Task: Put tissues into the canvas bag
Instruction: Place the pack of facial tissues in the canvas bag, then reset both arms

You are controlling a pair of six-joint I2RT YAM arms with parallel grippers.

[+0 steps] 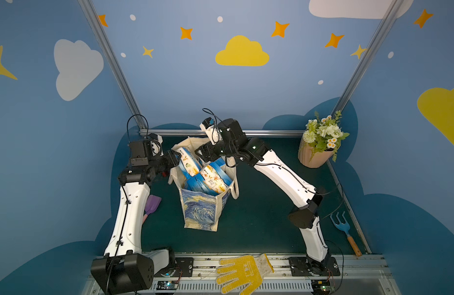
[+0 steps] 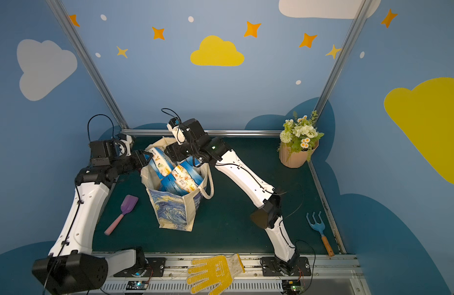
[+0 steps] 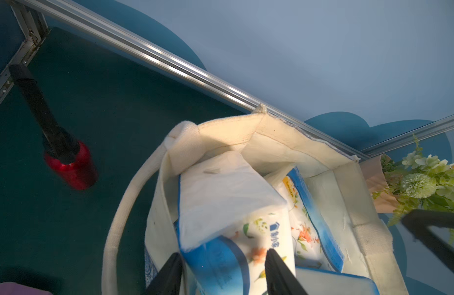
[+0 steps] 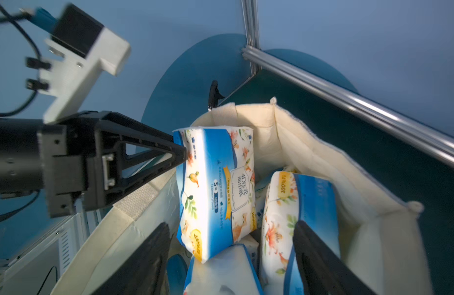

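We see the canvas bag [image 1: 200,212] standing upright near the middle of the dark green table [image 1: 261,219], its mouth open; the tissues [image 1: 212,180] lie inside it, blue-and-white packs heaped nearly to the rim in both top views; one upright pack [image 4: 215,191] stands at the bag's left side and rises above the rim. The left gripper [image 4: 183,155] reaches to that rim with its jaws apart, the upright pack's upper end between them; whether it pinches the pack we cannot tell. The right gripper [image 4: 231,226] hangs over the bag's mouth with its jaws wide apart and nothing between them; its fingers [image 4: 318,255] frame the packs below. On the table, well apart from the bag, lie a purple spatula [image 2: 123,210] and a blue hand rake [image 1: 339,223]; a flower pot [image 1: 314,157] stands in the far right corner.
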